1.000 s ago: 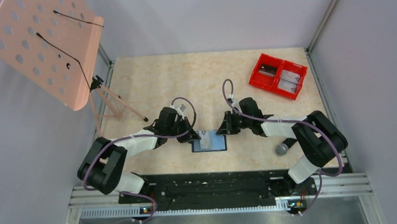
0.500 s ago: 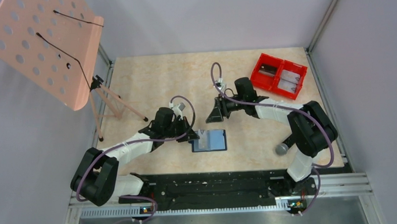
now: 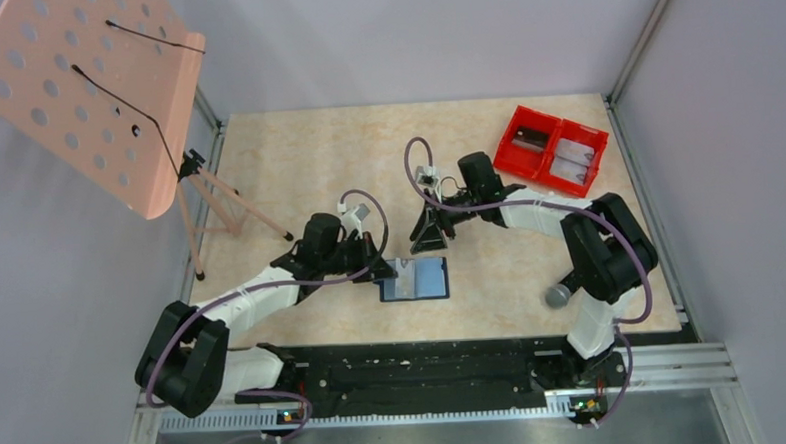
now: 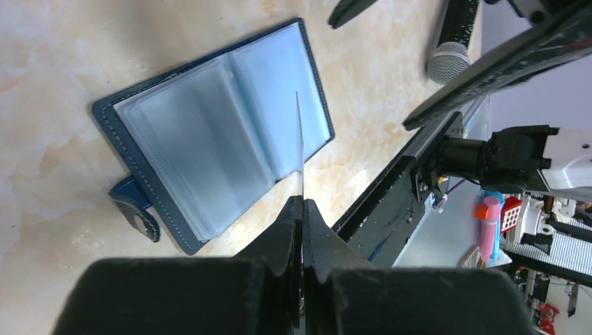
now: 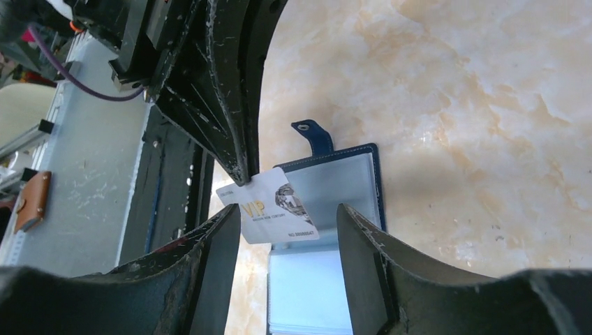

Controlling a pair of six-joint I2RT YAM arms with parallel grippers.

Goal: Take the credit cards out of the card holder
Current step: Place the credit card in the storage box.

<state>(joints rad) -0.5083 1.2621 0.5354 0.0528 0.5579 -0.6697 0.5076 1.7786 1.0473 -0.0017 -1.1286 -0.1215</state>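
The card holder lies open on the table, navy outside with pale blue pockets, its snap tab sticking out. My left gripper is shut on a pale grey credit card printed "VIP". It holds the card by the middle of one edge just above the holder's left half. In the left wrist view the card shows edge-on as a thin line. My right gripper stands open above the holder's far edge, with the card in front of its fingers. I see other cards in the red bin.
A red two-compartment bin sits at the back right. A microphone rests by the right arm's base. At the left stands a pink perforated stand whose tripod legs reach onto the table.
The right gripper has opened and pulled back from the card holder toward the far left. The left gripper, still shut on the card, has risen slightly.
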